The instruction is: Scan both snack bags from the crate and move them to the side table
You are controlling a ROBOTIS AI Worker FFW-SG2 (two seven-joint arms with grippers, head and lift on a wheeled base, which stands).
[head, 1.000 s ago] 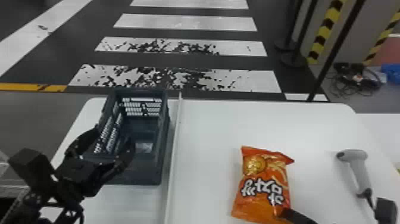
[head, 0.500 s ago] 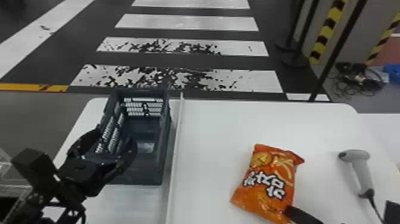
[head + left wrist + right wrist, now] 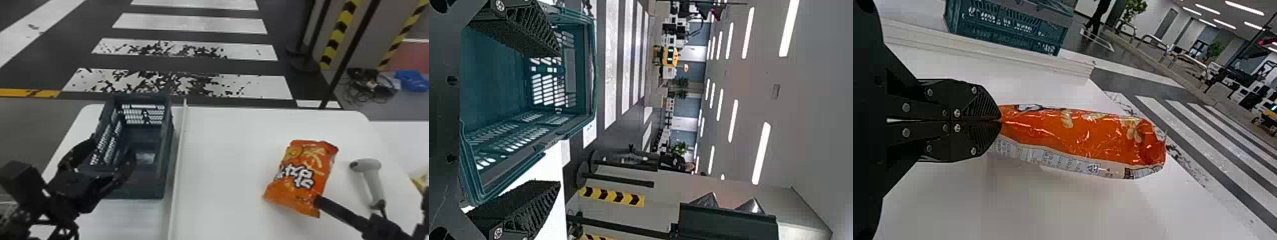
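In the head view my right gripper [image 3: 319, 201] holds the orange snack bag [image 3: 308, 172] by its near right corner, over the white table left of the grey scanner [image 3: 372, 178]. The right wrist view has the right gripper [image 3: 999, 120] closed on the edge of the snack bag [image 3: 1083, 135]. My left gripper [image 3: 111, 159] is parked at the near left part of the dark crate [image 3: 167, 153], fingers spread. In the left wrist view the left gripper [image 3: 560, 120] stands open with nothing between its fingers, the crate [image 3: 494, 80] beyond them.
A thin white divider [image 3: 179, 146] runs along the table [image 3: 223, 166] right of the crate. Another white surface [image 3: 405, 140] adjoins at the far right, with a yellow item [image 3: 421, 183] near the view's edge. A black pole rises behind the table.
The right gripper has moved to the right with the orange bag, toward the scanner, and the bag has turned somewhat. My left arm has stayed where it was.
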